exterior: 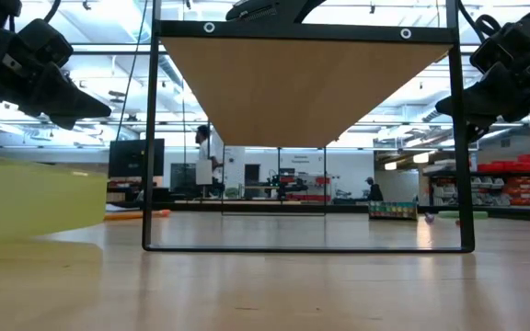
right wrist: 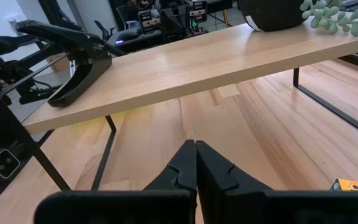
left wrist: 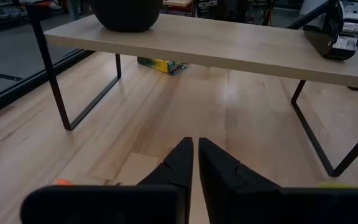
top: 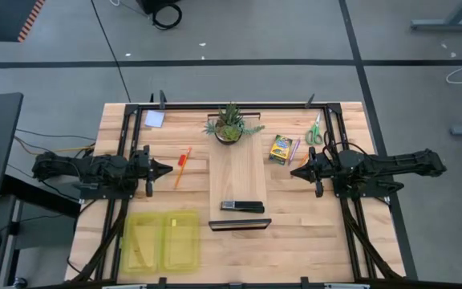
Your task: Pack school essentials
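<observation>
An orange pen [top: 182,165] lies on the table just in front of my left gripper [top: 169,168], which is shut, holds nothing and hovers at the table's left. A yellow-green crayon box [top: 279,148] and a thin pencil [top: 293,150] lie beside my right gripper [top: 292,171], also shut, holding nothing, at the table's right. Green-handled scissors [top: 314,130] lie at the far right and a pale note pad [top: 154,119] at the far left. The crayon box [left wrist: 160,64] also shows under the riser in the left wrist view.
A wooden riser [top: 237,181] on black legs stands mid-table between the grippers, carrying a potted plant [top: 231,124] at its far end and a black stapler [top: 242,206] at its near end. A yellow-green translucent bin [top: 163,239] sits at the near left.
</observation>
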Controlling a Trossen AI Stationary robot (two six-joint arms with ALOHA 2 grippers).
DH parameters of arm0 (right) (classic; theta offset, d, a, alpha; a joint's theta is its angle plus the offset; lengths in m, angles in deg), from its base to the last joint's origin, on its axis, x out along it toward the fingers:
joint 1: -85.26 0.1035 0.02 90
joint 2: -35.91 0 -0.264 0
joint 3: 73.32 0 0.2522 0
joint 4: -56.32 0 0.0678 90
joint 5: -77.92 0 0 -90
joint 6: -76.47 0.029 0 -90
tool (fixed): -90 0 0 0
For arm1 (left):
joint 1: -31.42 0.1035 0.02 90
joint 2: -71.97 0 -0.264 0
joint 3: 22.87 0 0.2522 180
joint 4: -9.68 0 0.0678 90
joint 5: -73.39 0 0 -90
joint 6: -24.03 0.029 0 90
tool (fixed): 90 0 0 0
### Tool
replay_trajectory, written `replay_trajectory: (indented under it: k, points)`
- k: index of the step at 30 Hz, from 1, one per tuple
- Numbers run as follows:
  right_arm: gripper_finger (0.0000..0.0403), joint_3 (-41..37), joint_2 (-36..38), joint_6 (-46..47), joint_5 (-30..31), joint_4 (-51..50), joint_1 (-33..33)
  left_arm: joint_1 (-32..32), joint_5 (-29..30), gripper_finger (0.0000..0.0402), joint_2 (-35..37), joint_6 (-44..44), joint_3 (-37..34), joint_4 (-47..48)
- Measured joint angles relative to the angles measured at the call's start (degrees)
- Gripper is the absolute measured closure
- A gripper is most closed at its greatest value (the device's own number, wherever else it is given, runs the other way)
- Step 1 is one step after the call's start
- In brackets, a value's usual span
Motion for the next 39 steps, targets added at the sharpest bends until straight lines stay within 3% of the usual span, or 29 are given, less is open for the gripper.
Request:
replay_trajectory:
  k: [20,25,29,39]
  points:
    - [0.0395,-0.2,-0.13,0.53,0.55,2.9,0.01,-0.02,0.0,0.0366,-0.02,-0.01,-0.02,-0.02]
    - [0.0395,-0.2,-0.13,18.33,6.64,5.64,0.0,0.0,0.0,0.0372,-0.02,-0.02,0.0,-0.01]
    - [0.0395,-0.17,-0.46,25.27,12.16,6.3,0.0,-0.01,0.0,0.0376,-0.01,-0.01,-0.02,-0.01]
    - [0.0395,-0.11,-0.48,35.04,11.53,6.27,0.0,-0.02,0.0,0.0366,0.0,0.0,-0.02,0.0]
